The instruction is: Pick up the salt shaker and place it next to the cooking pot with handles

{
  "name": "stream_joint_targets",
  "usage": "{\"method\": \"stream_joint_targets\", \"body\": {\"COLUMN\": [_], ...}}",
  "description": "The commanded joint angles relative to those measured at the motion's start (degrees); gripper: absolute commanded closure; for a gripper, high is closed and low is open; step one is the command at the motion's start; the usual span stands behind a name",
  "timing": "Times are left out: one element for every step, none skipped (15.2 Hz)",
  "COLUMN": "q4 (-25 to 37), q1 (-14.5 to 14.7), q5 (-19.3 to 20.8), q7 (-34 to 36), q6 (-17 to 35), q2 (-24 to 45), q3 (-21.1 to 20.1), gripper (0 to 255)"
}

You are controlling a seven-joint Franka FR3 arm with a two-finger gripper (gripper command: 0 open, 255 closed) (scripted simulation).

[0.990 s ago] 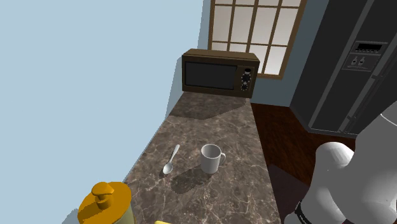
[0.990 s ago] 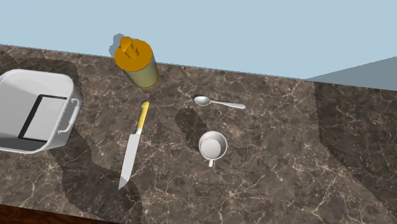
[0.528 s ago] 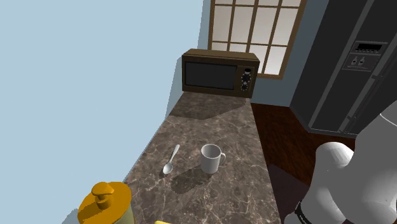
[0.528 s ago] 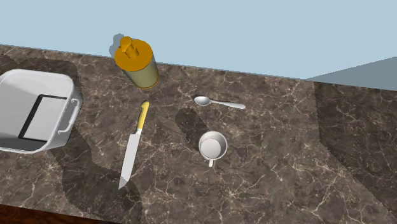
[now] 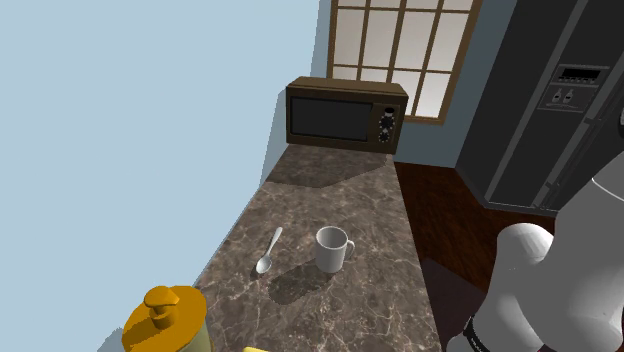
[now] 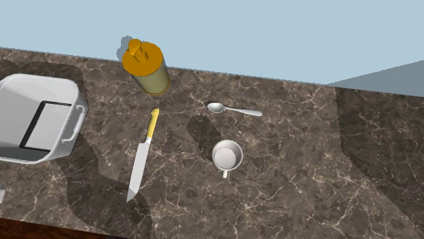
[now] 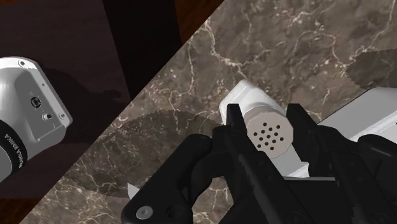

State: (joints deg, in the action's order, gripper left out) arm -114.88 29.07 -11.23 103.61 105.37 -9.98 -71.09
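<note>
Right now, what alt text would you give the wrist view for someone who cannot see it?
A black gripper clasps a salt shaker, its pale top dotted with holes, between its two fingers, close to a white pot on a dark marbled counter.

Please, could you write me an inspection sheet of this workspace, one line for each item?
Surface: dark marbled counter, no spill seen.
Job's things: salt shaker, pale with a holed top, clasped between the claw's fingers; white cooking pot with handles at the second exterior view's left.
Clutter: jar with orange lid by the wall; knife with yellow handle; spoon; white mug, upright.
Claw: black, shut on the salt shaker.
Cables: nothing seen.
Surroundings: brown microwave at the counter's far end, window, dark fridge, blue wall.
</note>
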Motion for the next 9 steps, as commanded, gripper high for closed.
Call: {"method": "stream_joint_targets", "body": {"q4": [-1.38, -1.96, -2.52, -3.08, -3.62, -4.15, -4.67, -5.18, -5.68], "q1": [-0.23, -0.46, -0.71, -0.98, -1.27, -1.57, -1.90, -2.22, -2.54], "q5": [0.38, 0.74, 1.16, 1.64, 2.19, 2.82, 3.55, 4.39, 5.37], "q7": [0.35, 0.64, 0.96, 1.34, 1.76, 2.25, 2.80, 3.45, 4.19], "q6": [1.71, 2.53, 3.36, 4.19, 5.03, 5.87, 6.72, 7.57, 8.41], "q2": [0.56, 1.03, 1.56, 2.14, 2.78, 3.50, 4.30, 5.20, 6.21], "q3": [-0.70, -1.18, -1.68, -2.21, -2.78, -3.36, -3.98, -4.61, -5.25], "gripper": [255, 255, 255, 255, 255, 255, 255, 255, 255]}}
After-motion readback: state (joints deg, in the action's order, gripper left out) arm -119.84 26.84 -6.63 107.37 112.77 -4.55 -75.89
